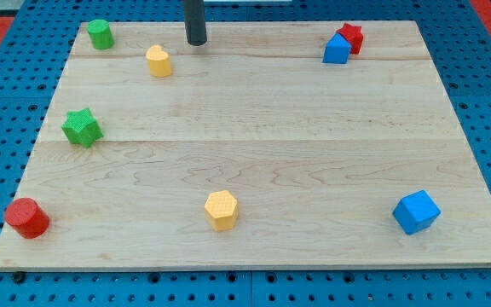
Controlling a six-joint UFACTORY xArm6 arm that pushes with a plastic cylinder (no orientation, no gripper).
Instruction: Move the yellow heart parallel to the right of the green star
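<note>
Clearly the approach step is in hand: on the wooden board (314, 128), the green star (82, 127) lies at the view's left, and the yellow heart (158, 61) sits near the top. No jaws exist; my tip (196, 42) is poised just right of the heart, apart, and must be brought above it.

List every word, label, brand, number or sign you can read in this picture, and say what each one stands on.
None: no text, number or sign shows anywhere.
The wooden board is bare wood.
The blocks, such as the yellow heart, the green star and the yellow hexagon, have plain faces.
My tip, at the view's top just right of the yellow heart, carries no marking.
</note>
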